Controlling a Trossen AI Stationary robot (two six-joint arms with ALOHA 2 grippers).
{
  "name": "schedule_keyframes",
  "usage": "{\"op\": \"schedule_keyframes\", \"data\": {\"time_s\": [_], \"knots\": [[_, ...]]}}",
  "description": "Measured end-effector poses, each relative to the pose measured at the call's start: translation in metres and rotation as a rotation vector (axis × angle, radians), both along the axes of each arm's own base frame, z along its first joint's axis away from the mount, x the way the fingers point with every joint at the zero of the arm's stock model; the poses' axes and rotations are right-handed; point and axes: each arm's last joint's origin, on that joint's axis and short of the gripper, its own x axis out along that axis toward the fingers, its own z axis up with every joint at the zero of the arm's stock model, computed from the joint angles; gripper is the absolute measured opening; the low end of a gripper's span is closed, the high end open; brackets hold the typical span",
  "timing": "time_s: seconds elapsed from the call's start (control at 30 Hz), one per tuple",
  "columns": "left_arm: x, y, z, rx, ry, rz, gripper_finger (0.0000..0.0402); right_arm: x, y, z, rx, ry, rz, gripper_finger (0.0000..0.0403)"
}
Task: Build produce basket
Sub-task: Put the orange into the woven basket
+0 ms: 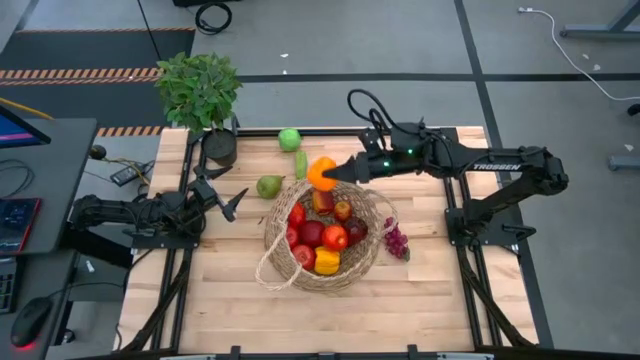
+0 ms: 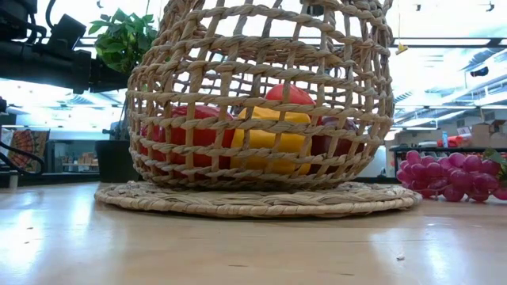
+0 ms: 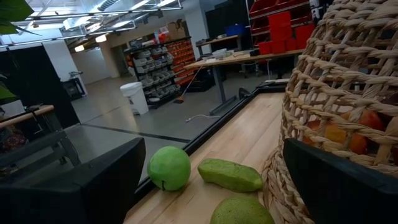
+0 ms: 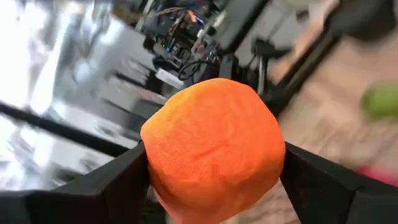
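While clamped, orange (image 4: 214, 146) round, dimpled, bright

The large round tan woven wicker basket (image 1: 322, 268) at the high view's centre looks rough and matt, its open weave fibrous. The pale plank wooden tabletop (image 2: 238, 249) carries a soft sheen. The round orange fruit (image 4: 214, 149) looks dimpled and matt between matt black plastic fingers (image 4: 112, 186). The purple grape bunch (image 2: 455, 176) at the low view's right is glossy.

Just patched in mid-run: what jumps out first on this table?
The right claw is shut on a bright orange, held over the far rim of the basket, which is already piled with red and yellow produce. The left claw waits open beside a green pear, left of the basket.
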Motion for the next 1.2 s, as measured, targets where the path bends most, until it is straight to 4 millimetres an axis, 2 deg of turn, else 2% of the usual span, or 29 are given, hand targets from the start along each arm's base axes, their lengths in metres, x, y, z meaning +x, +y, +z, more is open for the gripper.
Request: {"op": "schedule_keyframes", "data": {"time_s": [0.2,0.37,0.53,0.7,1.2], "knots": [[0.0,0.0,0.0,0.0,0.0,0.0,0.0388,0.001,0.007,0.002,0.441,0.013,-0.03,0.0328],[0.0,0.0,0.0,0.0,0.0,0.0,0.0388,0.002,0.006,0.009,0.558,-0.067,-0.099,0.0328],[0.0,0.0,0.0,0.0,0.0,0.0,0.0388,0.002,0.004,0.021,0.552,-0.205,-0.112,0.0328],[0.0,0.0,0.0,0.0,0.0,0.0,0.0388,0.001,0.004,0.027,0.517,-0.263,-0.096,0.0331],[0.0,0.0,0.0,0.0,-0.001,0.0,0.0388,0.001,0.004,0.025,-0.022,-0.258,-0.098,0.0339]]}}
